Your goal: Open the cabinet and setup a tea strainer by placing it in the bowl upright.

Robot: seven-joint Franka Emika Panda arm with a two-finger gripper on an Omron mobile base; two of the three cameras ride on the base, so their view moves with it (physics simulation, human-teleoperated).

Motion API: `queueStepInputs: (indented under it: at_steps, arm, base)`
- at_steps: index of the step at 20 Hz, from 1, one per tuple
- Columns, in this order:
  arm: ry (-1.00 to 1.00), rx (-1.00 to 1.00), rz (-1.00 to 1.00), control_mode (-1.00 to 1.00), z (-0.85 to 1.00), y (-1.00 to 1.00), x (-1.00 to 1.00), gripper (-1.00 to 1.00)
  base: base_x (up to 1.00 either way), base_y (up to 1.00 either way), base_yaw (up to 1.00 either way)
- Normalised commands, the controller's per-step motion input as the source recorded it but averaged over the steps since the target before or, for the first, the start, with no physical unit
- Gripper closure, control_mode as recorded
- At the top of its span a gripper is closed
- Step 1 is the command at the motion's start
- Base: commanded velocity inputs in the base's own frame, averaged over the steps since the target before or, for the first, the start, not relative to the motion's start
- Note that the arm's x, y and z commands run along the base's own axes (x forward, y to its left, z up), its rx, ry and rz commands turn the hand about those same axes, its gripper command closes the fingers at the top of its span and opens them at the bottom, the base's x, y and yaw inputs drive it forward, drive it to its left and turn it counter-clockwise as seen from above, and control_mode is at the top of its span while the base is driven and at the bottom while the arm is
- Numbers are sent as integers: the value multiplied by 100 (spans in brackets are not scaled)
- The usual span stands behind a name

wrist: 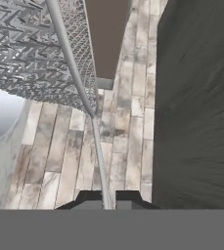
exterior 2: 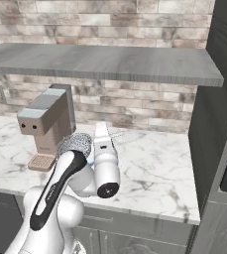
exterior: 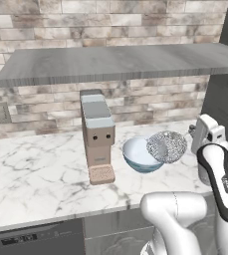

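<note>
The silver mesh tea strainer [exterior: 166, 146] hangs tilted on its side over the right rim of the blue bowl [exterior: 137, 155], beside the coffee machine. Whether strainer and bowl touch I cannot tell. My gripper [exterior: 191, 130] is to the strainer's right, shut on the end of its slim handle. In the hand view the gripper [wrist: 103, 197] pinches the handle [wrist: 97, 141], which runs up to the strainer's mesh [wrist: 25, 49], with the pale bowl [wrist: 1, 117] at the left. From the right base view the strainer [exterior 2: 75, 144] peeks out behind my forearm.
A tan coffee machine [exterior: 97, 135] stands on the marble counter [exterior: 36, 174] left of the bowl. A grey slab [exterior: 115, 62] spans overhead. A dark tall cabinet [exterior 2: 219, 99] closes off the right side. Brick wall with an outlet [exterior: 1, 112] lies behind.
</note>
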Motion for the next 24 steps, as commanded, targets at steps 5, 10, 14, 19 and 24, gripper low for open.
queueStepInputs:
  at_steps: [5, 10, 14, 19, 24]
  arm:
    - [0, 0, -4, -100, -3, 37, 35, 100]
    - [0, 3, 0, -100, -28, 29, 15, 100]
    - [0, 3, 0, -100, -44, 24, 17, 100]
    - [3, 2, 0, -100, -43, 16, 22, 100]
    - [5, 2, 0, -100, -45, 30, 33, 100]
  base:
    - [0, 0, 0]
    - [0, 0, 0]
    - [0, 0, 0]
    - [0, 0, 0]
    - [0, 0, 0]
